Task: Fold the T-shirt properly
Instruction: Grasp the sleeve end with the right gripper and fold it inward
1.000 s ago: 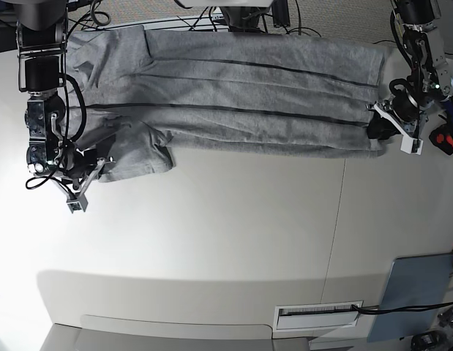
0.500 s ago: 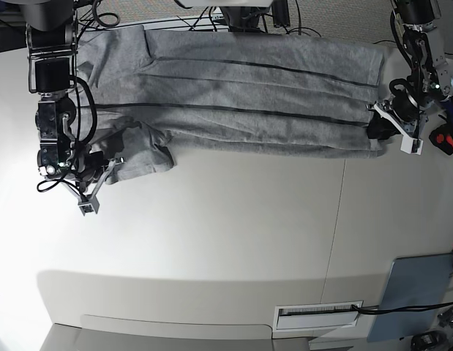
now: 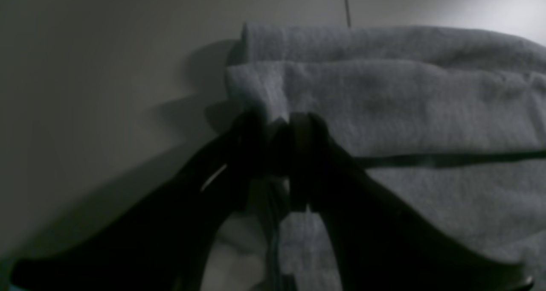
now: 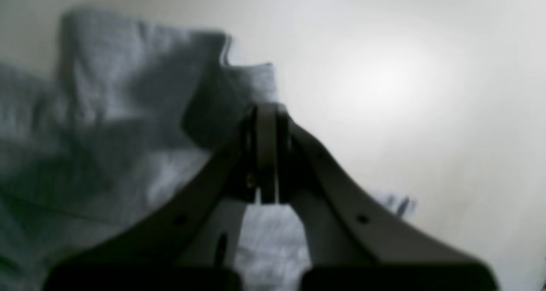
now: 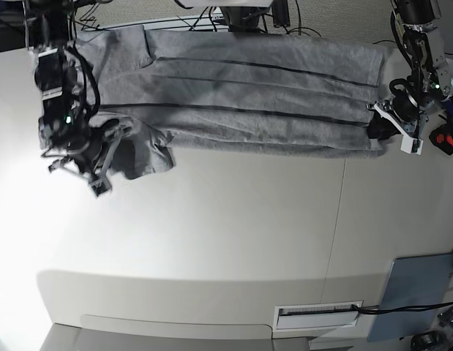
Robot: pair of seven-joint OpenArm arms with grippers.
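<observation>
The heather-grey T-shirt point(image 5: 255, 95) lies spread along the far side of the table, plain side up, with long dark crease lines. My left gripper point(image 5: 380, 130) is at the shirt's right end. In the left wrist view it point(image 3: 277, 124) is part open at a folded edge of the shirt point(image 3: 384, 103). My right gripper point(image 5: 113, 142) is at the shirt's left end by the bunched sleeve point(image 5: 142, 150). In the right wrist view it point(image 4: 266, 154) is shut, with the sleeve cloth point(image 4: 106, 112) gathered up against its tips.
A blue-grey pad point(image 5: 420, 292) lies at the front right. A white labelled plate point(image 5: 317, 314) sits at the front edge. A red and black tool point(image 5: 446, 139) is at the right edge. Cables point(image 5: 248, 18) lie behind the shirt. A seam point(image 5: 336, 219) crosses the table.
My right gripper has moved up and slightly right, and the sleeve cloth has lifted with it. My left gripper and the right end of the shirt have not moved.
</observation>
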